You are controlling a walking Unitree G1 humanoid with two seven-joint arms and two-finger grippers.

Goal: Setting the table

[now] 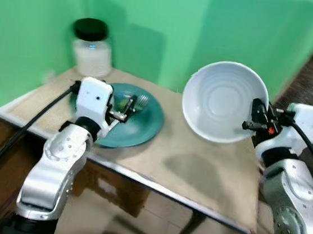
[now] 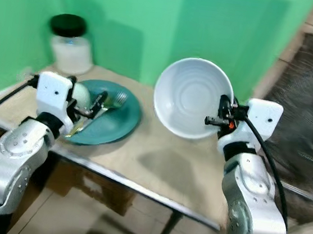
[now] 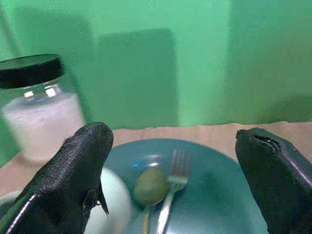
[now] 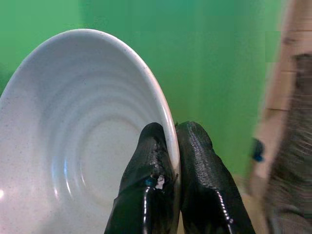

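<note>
My right gripper (image 4: 169, 146) is shut on the rim of a pale white-blue bowl (image 1: 223, 101), holding it tilted in the air above the right half of the small table (image 1: 196, 166). A teal plate (image 1: 136, 117) lies on the table's left side with a fork (image 3: 171, 187) and a spoon (image 3: 148, 187) on it, and a white rounded object (image 3: 112, 204) at its left edge. My left gripper (image 3: 180, 180) hovers open well above the plate, its fingers (image 3: 78, 170) spread either side of the cutlery.
A glass jar (image 1: 92, 47) with a black lid and white contents stands at the table's back left corner. Green walls (image 1: 212, 22) close in behind and to the left. Tiled floor (image 1: 132, 227) lies below the table's metal front edge.
</note>
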